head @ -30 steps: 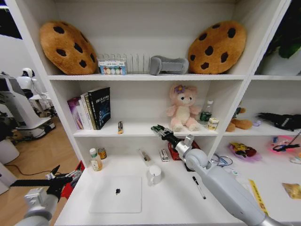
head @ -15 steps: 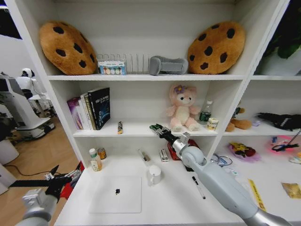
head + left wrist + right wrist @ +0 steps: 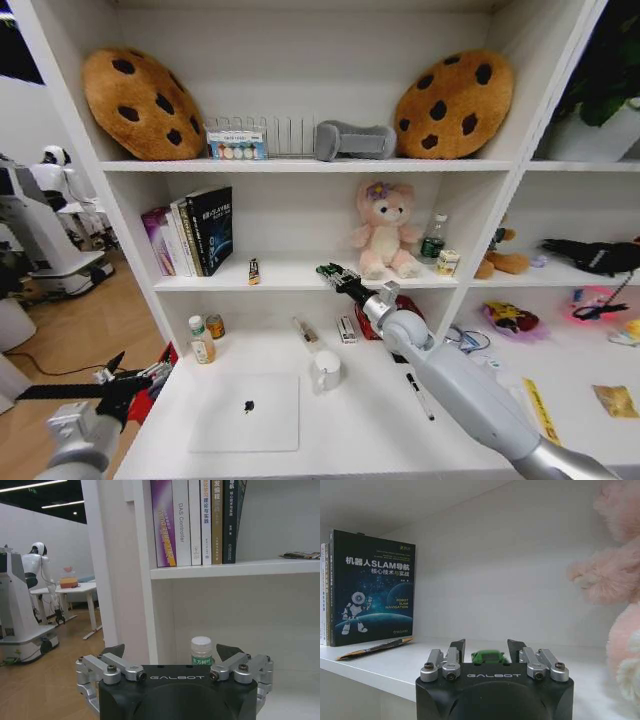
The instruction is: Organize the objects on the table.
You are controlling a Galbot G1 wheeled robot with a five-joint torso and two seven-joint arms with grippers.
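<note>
Shelf-level right end effector, opening to release green toy car

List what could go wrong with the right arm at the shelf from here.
1. The right gripper is releasing the tiny green toy car on the middle shelf; released there, it might roll off the edge.
2. The pink plush toy sits close beside the gripper; a sideways swing may topple it.
3. The forearm hangs to the right of the white mug and could clip it when lowering.
</note>
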